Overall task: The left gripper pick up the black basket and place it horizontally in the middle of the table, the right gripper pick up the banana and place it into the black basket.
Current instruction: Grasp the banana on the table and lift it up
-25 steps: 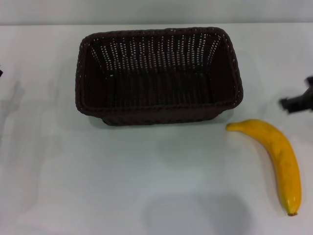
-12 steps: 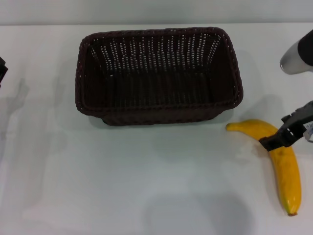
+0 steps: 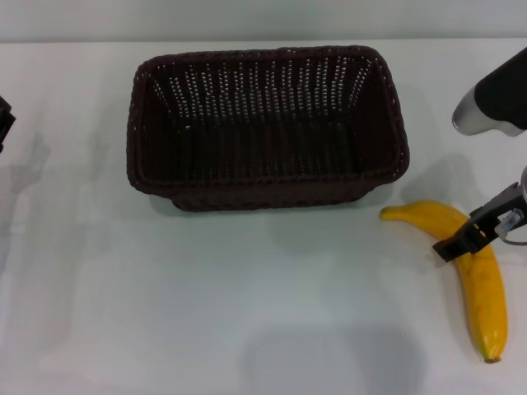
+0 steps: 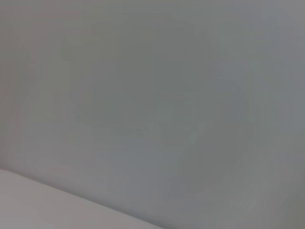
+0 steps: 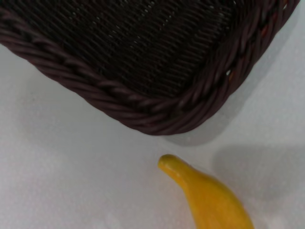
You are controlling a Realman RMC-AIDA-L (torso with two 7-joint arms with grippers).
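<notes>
The black basket [image 3: 263,183] stands upright and empty, long side across, on the far middle of the white table [image 3: 206,288]. The banana [image 3: 483,288] lies on the table right of the basket's front right corner, stem end toward the basket. My right gripper [image 3: 468,237] reaches in from the right edge, its black piece over the banana's upper half. The right wrist view shows the basket's braided corner [image 5: 143,112] and the banana's stem end [image 5: 205,195]. My left gripper [image 3: 3,123] is a black sliver at the left edge, far from the basket.
The silver right arm [image 3: 494,95] hangs over the table's right side, beside the basket's right end. The table's far edge runs just behind the basket. The left wrist view shows only a plain grey surface.
My right arm has come in from the right edge and moved down and left, so its black piece now lies over the banana. Basket and banana have not moved.
</notes>
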